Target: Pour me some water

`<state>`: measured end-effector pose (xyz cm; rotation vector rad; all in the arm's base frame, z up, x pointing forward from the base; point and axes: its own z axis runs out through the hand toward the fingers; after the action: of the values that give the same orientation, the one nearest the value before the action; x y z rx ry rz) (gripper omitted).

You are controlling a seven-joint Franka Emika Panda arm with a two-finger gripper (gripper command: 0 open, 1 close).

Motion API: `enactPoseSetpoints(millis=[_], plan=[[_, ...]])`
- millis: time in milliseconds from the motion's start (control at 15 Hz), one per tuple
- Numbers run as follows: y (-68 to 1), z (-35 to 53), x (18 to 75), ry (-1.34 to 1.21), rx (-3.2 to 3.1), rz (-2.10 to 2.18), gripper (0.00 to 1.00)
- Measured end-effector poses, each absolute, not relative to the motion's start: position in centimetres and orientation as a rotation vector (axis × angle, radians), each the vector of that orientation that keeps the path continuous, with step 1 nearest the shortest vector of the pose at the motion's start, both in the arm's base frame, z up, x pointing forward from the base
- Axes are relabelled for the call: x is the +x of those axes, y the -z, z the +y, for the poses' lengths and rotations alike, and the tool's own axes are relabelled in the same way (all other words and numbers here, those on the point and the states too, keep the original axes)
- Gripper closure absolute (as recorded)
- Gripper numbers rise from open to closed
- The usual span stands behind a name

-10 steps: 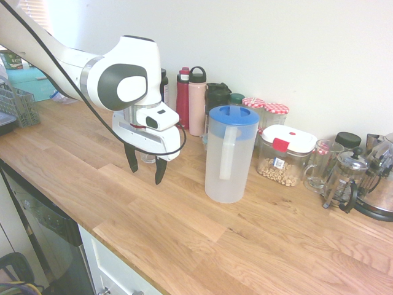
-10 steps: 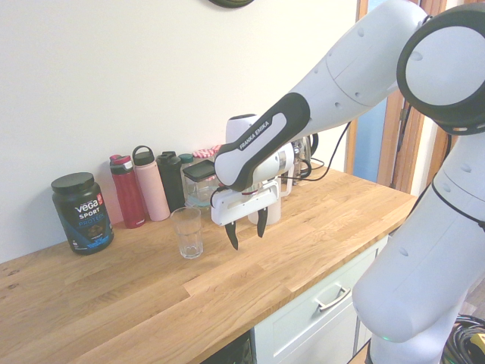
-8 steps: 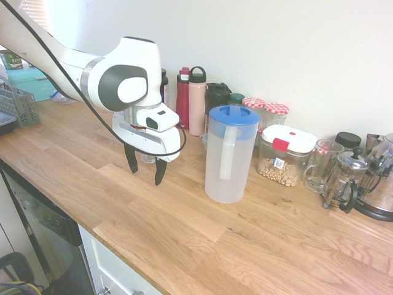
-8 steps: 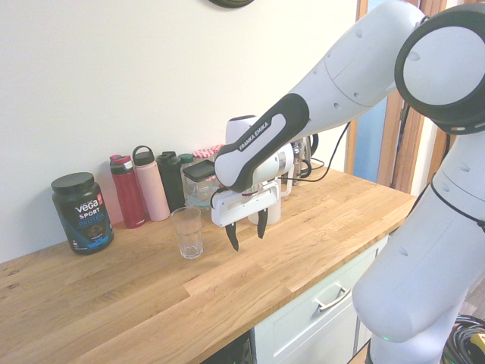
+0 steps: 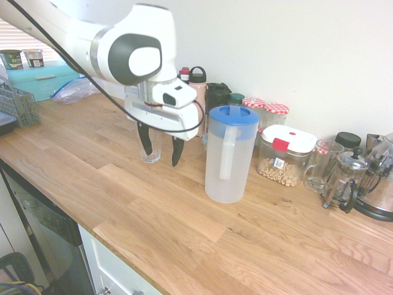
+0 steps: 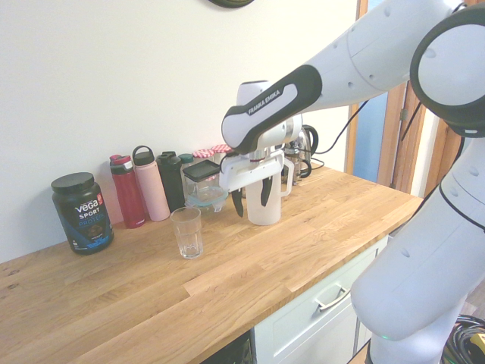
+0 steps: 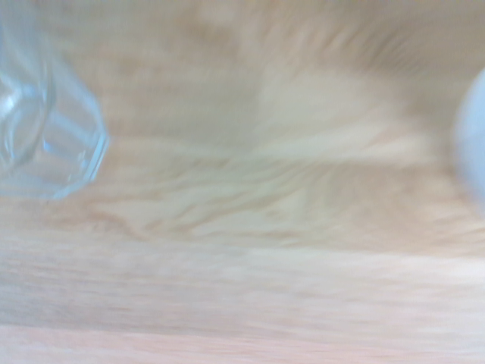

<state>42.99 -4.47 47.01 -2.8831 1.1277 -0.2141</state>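
Our open, empty hand (image 5: 161,147) hangs over the table (image 5: 184,246) between the glass (image 6: 186,233) and the water pitcher (image 5: 229,153) beside it, so next we should grab the pitcher's handle.

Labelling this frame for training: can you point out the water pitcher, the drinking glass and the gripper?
water pitcher (image 5: 228,166), first exterior view, frosted body.
drinking glass (image 6: 186,233), second exterior view, clear side wall.
gripper (image 6: 252,205), second exterior view, midway between the fingertips.
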Motion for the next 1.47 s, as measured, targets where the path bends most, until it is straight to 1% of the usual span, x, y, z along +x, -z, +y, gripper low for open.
enactPoseSetpoints(millis=[267,533,667,867,1133,1200,1467], plan=[[-52.2,-9.2,40.7,0.270,-2.924,0.991,0.00],[-56.1,-15.0,38.7,0.356,-2.889,1.012,0.00],[-55.7,-17.8,38.9,0.401,-2.886,1.050,0.00],[-54.2,-18.6,41.1,0.471,-2.905,1.011,0.00],[-50.9,-18.8,43.8,0.478,-2.917,0.968,0.00],[-50.2,-18.7,44.3,0.474,-2.917,0.961,1.00],[-49.3,-18.6,45.0,0.468,-2.920,0.949,1.00]])
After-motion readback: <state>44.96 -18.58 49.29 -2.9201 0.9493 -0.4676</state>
